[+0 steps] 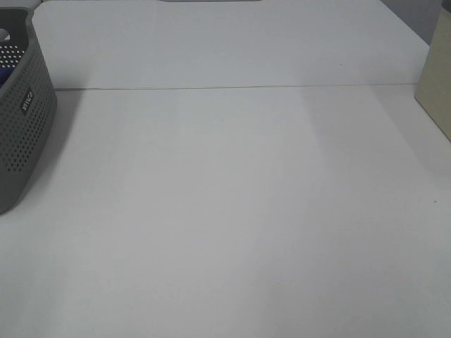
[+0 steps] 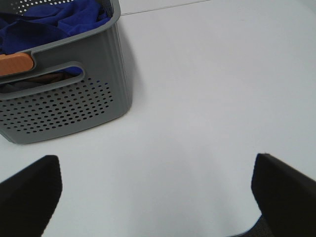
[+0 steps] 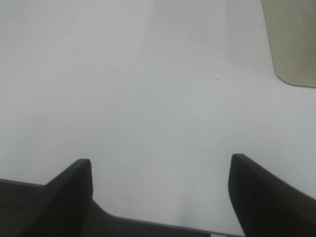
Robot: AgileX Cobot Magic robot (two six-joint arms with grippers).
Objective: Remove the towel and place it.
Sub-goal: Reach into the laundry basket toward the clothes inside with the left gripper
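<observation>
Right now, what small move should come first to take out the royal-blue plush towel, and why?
Probably bring the open left gripper over the grey perforated plastic basket: the towel lies crumpled inside it, and that gripper holds nothing.

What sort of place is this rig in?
Probably a lab test bench: a plain white tabletop, one grey perforated plastic basket holding a crumpled royal-blue plush towel, a beige object at the edge.

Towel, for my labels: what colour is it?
The towel is deep blue, clearest in the left wrist view.

One towel [image 2: 74,19], one basket [image 2: 74,111], two grippers [image 2: 155,163] [image 3: 160,162]
</observation>
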